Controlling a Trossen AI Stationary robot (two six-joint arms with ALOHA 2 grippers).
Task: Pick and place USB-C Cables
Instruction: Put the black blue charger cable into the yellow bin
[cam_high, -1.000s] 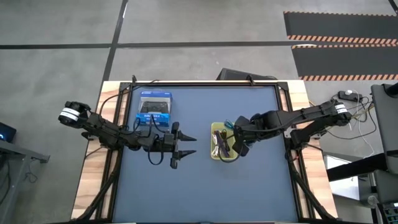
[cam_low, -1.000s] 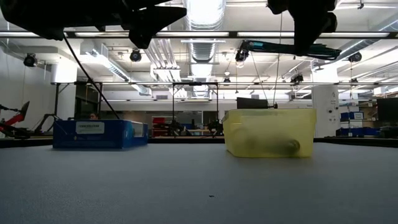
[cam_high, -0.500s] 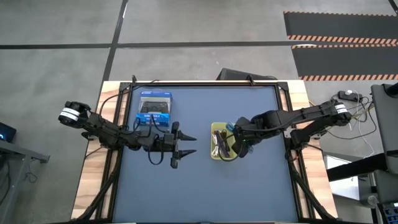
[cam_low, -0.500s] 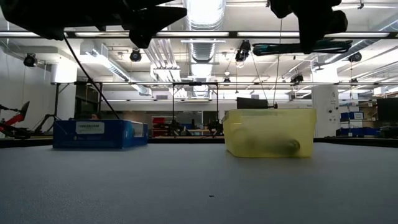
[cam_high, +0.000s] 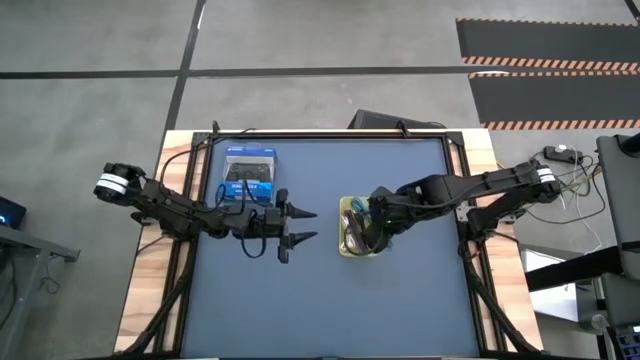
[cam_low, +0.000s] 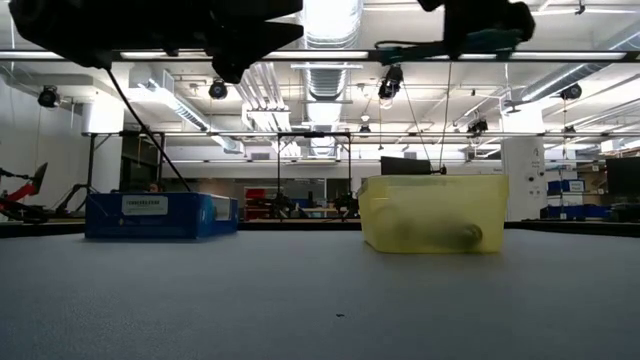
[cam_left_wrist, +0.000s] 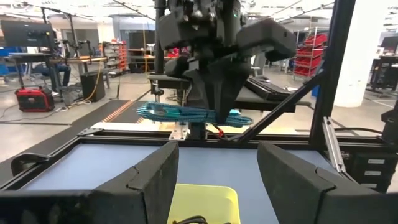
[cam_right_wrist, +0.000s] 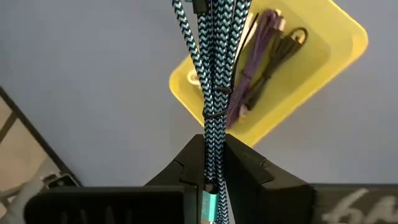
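- While the right hand (cam_right_wrist: 211, 163) clamps the teal-blue cable (cam_right_wrist: 211, 74) above the yellow bin (cam_right_wrist: 311, 62), purple and black cables already lie inside.
- Left hand (cam_high: 300, 226) waits unclenched over the worktop (cam_high: 300, 300), giving room.

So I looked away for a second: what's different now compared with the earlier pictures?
The right end effector, shut on the teal cable, has swung farther over the yellow bin. The open left end effector has turned slightly without picking anything up. The bin, its purple and black cables and the blue box haven't moved.
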